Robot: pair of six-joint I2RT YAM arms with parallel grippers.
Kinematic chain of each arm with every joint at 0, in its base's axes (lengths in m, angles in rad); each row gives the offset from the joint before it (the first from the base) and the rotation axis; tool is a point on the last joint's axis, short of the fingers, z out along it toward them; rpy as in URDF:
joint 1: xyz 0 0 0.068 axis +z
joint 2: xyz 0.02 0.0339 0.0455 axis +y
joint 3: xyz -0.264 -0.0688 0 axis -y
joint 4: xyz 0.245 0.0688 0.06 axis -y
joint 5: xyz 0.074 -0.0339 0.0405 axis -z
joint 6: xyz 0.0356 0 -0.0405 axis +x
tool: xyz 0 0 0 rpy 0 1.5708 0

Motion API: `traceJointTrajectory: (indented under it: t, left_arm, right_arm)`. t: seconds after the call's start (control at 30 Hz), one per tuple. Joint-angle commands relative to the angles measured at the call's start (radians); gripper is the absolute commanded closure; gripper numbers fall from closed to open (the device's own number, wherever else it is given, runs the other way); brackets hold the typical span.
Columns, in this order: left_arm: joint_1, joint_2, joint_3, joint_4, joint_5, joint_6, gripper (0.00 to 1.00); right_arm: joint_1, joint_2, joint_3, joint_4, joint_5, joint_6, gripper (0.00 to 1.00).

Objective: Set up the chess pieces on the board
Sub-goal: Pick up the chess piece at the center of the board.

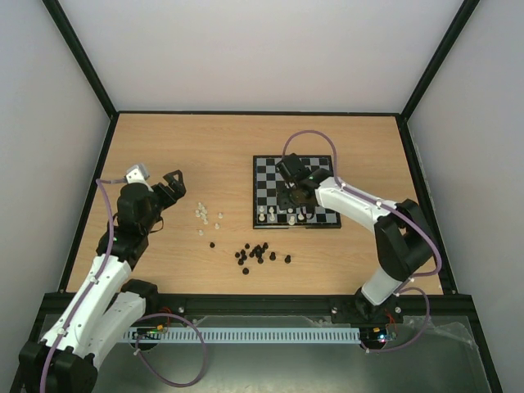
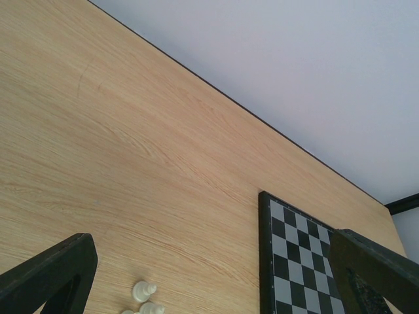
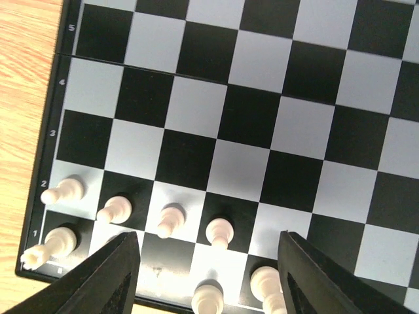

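Right gripper (image 3: 208, 248) hangs well above the board, fingers apart.
White chess pieces (image 3: 170, 221) stand on the two nearest rows: four pawns in row 2 and others in row 1, none of them between the spread fingers. Loose white pieces (image 1: 205, 214) lie on the wooden table (image 1: 205, 147) left of the board, with black pieces (image 1: 258, 252) nearer the arms. Left gripper (image 2: 209, 275) hangs beside the loose white ones, jaws wide apart, holding nothing.
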State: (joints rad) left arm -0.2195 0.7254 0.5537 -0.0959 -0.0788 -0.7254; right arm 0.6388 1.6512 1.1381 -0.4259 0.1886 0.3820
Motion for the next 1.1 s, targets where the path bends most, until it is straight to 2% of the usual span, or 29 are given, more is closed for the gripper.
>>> traceJointTrajectory:
  t: [0.0, 0.2, 0.3, 0.47, 0.8, 1.07]
  left_arm:
    - [-0.003, 0.006, -0.013, 0.016, -0.006, 0.012, 0.01]
    - [-0.003, 0.013, -0.011, 0.014, -0.011, 0.015, 0.01]
    - [-0.002, 0.02, -0.007, 0.007, -0.02, 0.014, 0.01]
    - [0.0, 0.049, 0.008, -0.008, -0.024, 0.016, 0.0]
    - [0.001, 0.079, 0.022, -0.03, -0.04, 0.01, 0.0]
    - [0.003, 0.074, 0.021, -0.025, -0.024, 0.01, 0.01]
  right_arm:
    - [-0.004, -0.046, 0.02, -0.026, -0.007, 0.0, 0.38]
    - [-0.004, -0.07, 0.03, -0.001, -0.075, 0.004, 0.25]
    - [0.008, -0.065, 0.05, 0.012, -0.14, 0.001, 0.27]
    - [0.076, 0.008, 0.13, 0.014, -0.162, 0.0, 0.27]
    - [0.231, 0.274, 0.401, -0.025, -0.165, 0.008, 0.48]
    - [0.289, 0.471, 0.57, -0.082, -0.125, 0.013, 0.57]
